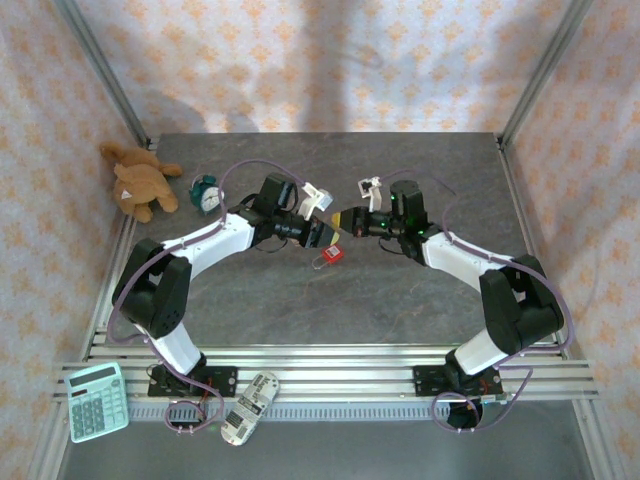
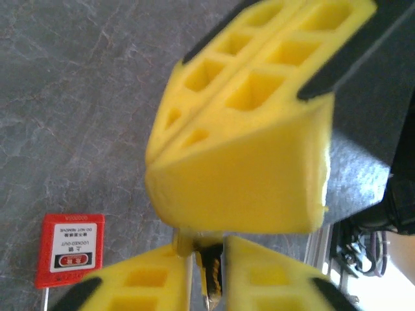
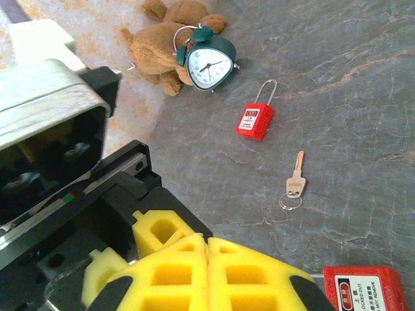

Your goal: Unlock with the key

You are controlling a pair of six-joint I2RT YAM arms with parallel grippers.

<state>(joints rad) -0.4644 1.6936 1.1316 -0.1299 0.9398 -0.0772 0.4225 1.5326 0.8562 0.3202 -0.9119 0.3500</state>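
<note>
Altogether two red padlocks show from the right wrist. The far padlock [image 3: 255, 121] lies flat with its shackle pointing away. The near padlock [image 3: 363, 289] lies at the lower edge, beside the right gripper [image 3: 207, 249]. One key [image 3: 295, 183] on a small ring lies flat on the table between the two padlocks, touching neither.

Two arms meet fingertip to fingertip over the middle of the table. The right gripper's yellow fingers are pressed together along a single seam. In the left wrist view the left gripper [image 2: 209, 262] has its fingers a little apart, with a slim metal piece [image 2: 211, 277] in the gap, just below the right fingertips. I cannot tell whether either gripper pinches it, nor what it is.

One teddy bear [image 1: 140, 181] sits at the far left edge, with one teal twin-bell alarm clock [image 3: 206, 61] just beside it. One calculator [image 1: 97, 401] and one remote control [image 1: 248, 408] lie in front of the arm bases.

The table [image 1: 300, 310] is dark grey with a stone pattern. Aluminium rails [image 1: 320, 365] run along its near edge under the bases. Pale cloth walls [image 1: 300, 60] with an orange floral print close the cell on three sides, hung on slanting metal posts [image 1: 100, 70].
</note>
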